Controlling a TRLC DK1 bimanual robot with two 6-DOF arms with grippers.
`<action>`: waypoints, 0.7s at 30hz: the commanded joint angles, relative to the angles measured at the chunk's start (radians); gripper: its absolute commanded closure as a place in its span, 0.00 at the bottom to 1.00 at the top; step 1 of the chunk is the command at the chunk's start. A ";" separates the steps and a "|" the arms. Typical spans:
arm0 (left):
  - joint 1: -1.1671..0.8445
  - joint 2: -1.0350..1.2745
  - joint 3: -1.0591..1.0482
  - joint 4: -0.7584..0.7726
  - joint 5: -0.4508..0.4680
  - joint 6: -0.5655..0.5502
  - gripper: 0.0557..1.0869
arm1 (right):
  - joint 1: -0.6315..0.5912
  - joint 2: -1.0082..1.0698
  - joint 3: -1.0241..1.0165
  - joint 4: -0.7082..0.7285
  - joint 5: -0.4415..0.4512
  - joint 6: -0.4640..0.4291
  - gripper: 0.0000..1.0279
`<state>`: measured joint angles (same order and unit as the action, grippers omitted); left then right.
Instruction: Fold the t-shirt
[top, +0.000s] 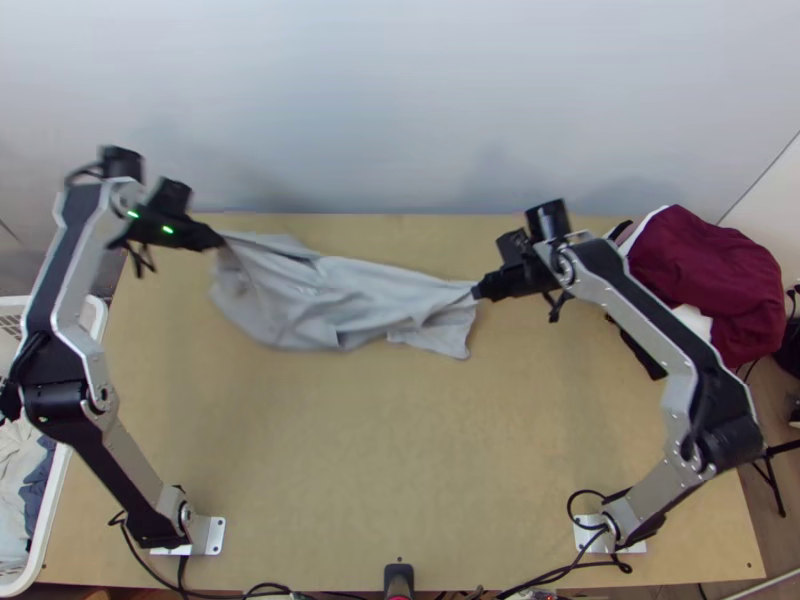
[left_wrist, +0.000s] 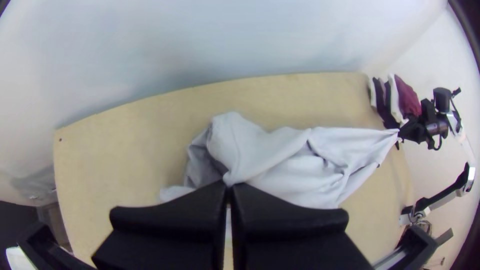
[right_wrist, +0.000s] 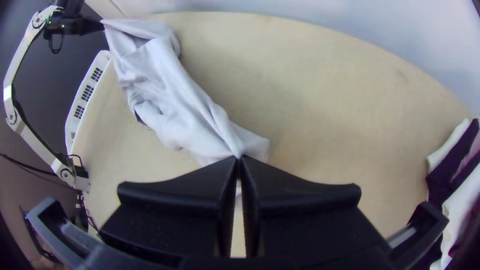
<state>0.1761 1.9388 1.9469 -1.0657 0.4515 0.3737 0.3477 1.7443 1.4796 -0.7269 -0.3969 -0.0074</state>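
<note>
A light grey t-shirt (top: 340, 300) hangs bunched and stretched between both grippers over the far half of the table. My left gripper (top: 218, 240) holds its upper left end in the top view; in the left wrist view the left gripper (left_wrist: 227, 186) is shut on the cloth (left_wrist: 280, 155). At the other end my right gripper (top: 478, 292) pinches a part near the edge, and in the right wrist view the right gripper (right_wrist: 239, 159) has its fingers closed on the shirt (right_wrist: 175, 95). Which parts of the shirt are gripped I cannot tell.
Folded clothes, dark red (top: 700, 270), white and black, are piled at the table's far right edge. A white basket (top: 85, 400) with clothes stands by the left edge. A small black device (top: 398, 578) sits at the near edge, with cables running beside it.
</note>
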 joint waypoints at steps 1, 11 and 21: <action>0.122 -0.046 0.205 -0.148 0.079 -0.001 0.96 | -0.026 -0.109 0.108 -0.092 0.001 -0.002 0.97; 0.106 -0.316 0.145 -0.384 0.193 0.051 0.96 | 0.000 -0.177 0.168 -0.267 -0.023 -0.059 0.97; -0.119 -0.733 -0.382 -0.390 0.211 0.079 0.96 | -0.110 -0.187 0.036 -0.399 -0.023 -0.175 0.97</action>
<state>0.1909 1.4197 1.8206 -1.4353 0.6399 0.4500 0.3210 1.5661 1.5822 -1.0695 -0.4191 -0.1333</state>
